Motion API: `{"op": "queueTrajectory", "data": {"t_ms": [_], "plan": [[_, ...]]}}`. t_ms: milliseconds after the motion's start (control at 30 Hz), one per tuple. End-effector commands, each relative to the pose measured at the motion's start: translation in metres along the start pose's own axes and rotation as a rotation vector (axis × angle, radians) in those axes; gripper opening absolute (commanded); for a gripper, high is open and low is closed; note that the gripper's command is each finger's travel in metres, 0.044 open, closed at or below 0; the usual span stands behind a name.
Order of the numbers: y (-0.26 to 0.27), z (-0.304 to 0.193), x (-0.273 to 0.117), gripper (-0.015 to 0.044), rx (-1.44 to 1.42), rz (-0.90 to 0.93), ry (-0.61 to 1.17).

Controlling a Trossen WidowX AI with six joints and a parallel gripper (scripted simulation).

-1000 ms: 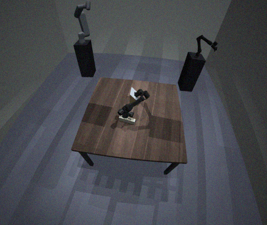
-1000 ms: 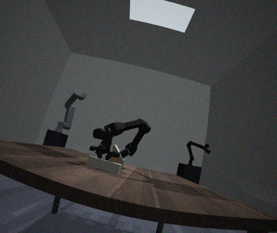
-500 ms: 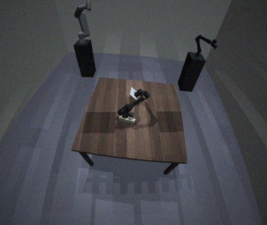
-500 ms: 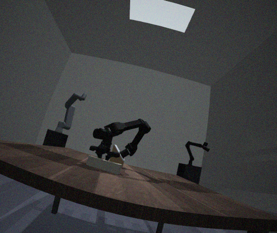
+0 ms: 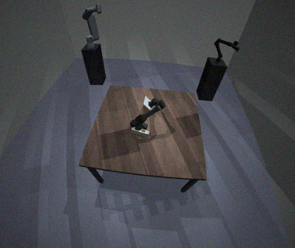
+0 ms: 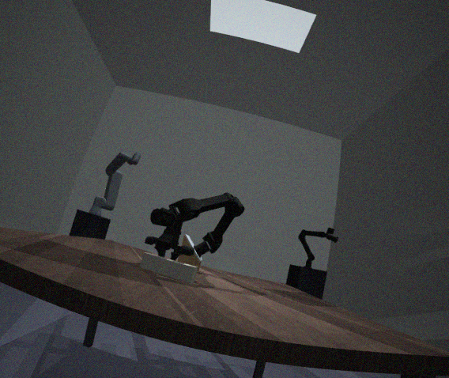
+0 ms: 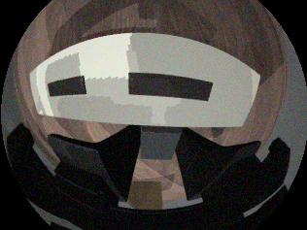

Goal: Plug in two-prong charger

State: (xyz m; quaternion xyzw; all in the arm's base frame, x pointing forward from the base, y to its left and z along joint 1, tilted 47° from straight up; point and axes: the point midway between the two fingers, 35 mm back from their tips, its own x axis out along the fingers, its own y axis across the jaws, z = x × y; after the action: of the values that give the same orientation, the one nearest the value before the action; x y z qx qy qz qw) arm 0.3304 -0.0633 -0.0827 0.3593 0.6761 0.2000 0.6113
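The white power strip [image 5: 140, 134] [image 6: 167, 269] [image 7: 235, 98] lies on the table. In the wrist view its top shows a short dark opening [image 7: 67, 86] on the left and a longer dark opening [image 7: 170, 87] on the right. My gripper [image 6: 167, 255] [image 7: 157, 123] points down at the strip and is shut on the grey charger [image 7: 159, 145], which shows between the fingertips at the strip's near edge in the wrist view. The charger's prongs are hidden, and I cannot tell whether they touch an outlet. The arm hides the charger in the top and exterior views.
A tan block with a sloping white face [image 5: 147, 102] [image 6: 186, 244] stands near the arm, behind the strip in the exterior view. The wooden table [image 5: 169, 160] [image 6: 277, 321] carries both. Two other arms stand on dark pedestals [image 5: 94, 66] [image 5: 211, 80] beyond the table.
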Motion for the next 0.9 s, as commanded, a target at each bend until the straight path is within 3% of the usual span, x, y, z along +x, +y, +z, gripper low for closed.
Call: {"op": "queueTrajectory", "data": {"t_ms": [0, 400, 867], "plan": [[-0.0003, 0.0008, -0.0001, 0.0131, -0.003, -0.001, -0.003], [-0.0003, 0.0007, -0.0001, 0.0440, -0.003, -0.001, -0.003], [-0.0004, -0.0026, 0.0003, 0.0440, -0.006, -0.001, -0.010]]}}
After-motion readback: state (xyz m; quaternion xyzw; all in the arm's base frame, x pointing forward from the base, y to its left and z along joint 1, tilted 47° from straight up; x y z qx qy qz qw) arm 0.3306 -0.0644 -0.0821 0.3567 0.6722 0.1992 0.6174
